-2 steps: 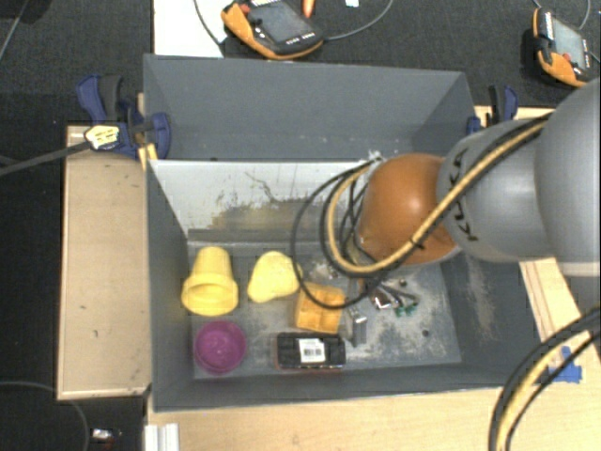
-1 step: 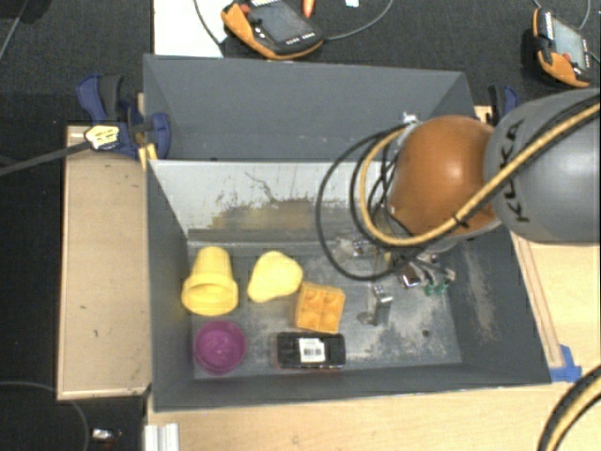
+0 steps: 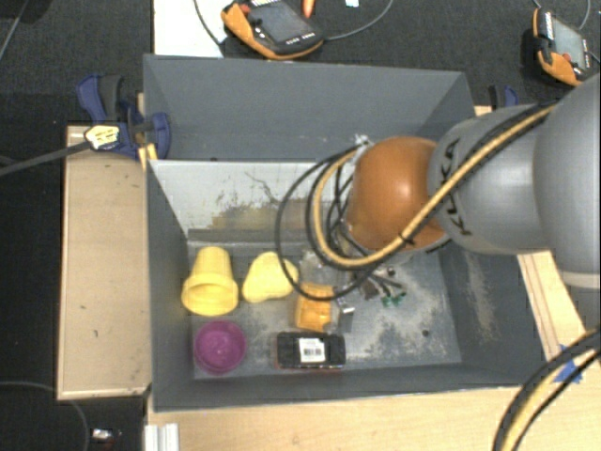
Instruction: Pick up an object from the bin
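The gripper [image 3: 326, 287] hangs low near the middle of the bin [image 3: 282, 111], and whether it is open or closed cannot be told. A small orange block [image 3: 314, 314] lies just beside it, toward the near wall. A black labelled box [image 3: 310, 349] lies just in front of the block.

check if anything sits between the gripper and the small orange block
Nothing visible does. The gripper is just beside the small orange block. A yellow rounded lump lies close beside it, a black flat box with a white label just in front.
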You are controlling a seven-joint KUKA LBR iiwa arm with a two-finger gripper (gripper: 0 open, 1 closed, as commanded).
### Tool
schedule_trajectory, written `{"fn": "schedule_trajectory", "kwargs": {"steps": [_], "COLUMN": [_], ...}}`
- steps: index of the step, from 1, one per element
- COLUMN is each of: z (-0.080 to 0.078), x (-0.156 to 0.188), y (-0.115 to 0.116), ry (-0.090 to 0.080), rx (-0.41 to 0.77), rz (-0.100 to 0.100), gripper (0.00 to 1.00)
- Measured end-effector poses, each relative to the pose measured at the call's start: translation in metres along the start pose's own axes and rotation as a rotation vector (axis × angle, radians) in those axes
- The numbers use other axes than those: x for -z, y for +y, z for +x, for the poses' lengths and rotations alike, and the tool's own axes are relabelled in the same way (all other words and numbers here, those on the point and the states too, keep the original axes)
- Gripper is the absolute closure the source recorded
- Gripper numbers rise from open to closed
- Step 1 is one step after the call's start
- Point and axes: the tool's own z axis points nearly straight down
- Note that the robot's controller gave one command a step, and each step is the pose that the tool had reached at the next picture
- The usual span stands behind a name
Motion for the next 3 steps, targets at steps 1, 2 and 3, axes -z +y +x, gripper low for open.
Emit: {"fn": "schedule_trajectory", "kwargs": {"steps": [1, 2, 3], "z": [-0.005, 0.002, 0.002], "x": [-0.029, -0.029, -0.029], "y": [0.012, -0.005, -0.005], "ry": [-0.013, -0.009, -0.009], "rx": [-0.001, 0.049, 0.048], "rz": [0.006, 0.003, 0.003], "gripper": [0.00, 1.00, 1.00]}}
